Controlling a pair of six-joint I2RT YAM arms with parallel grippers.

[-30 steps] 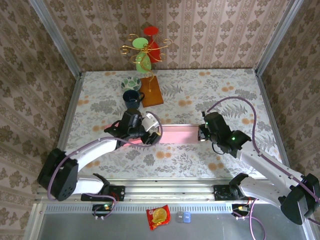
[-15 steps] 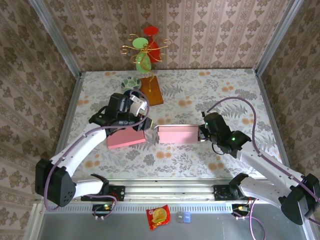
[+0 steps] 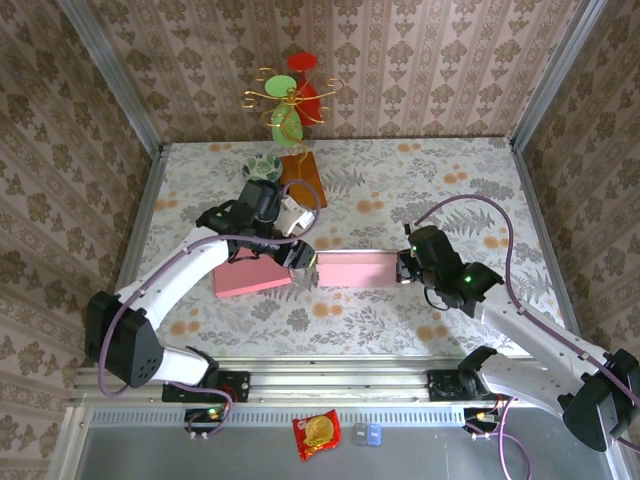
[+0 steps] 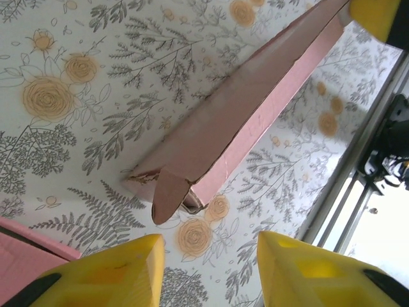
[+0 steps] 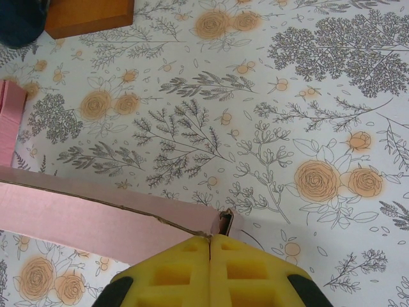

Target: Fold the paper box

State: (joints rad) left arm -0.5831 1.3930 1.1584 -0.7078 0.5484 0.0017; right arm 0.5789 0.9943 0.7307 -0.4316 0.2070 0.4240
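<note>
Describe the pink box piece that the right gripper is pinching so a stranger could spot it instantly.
On the floral table, two pink paper pieces lie side by side near the middle. It is the right-hand piece, a long narrow strip. Unlike the left-hand piece, partly under the left arm, its right end is pinched in the right gripper.

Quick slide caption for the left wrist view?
Open left claw hovers over the loose end flap of the box on floral table.
</note>
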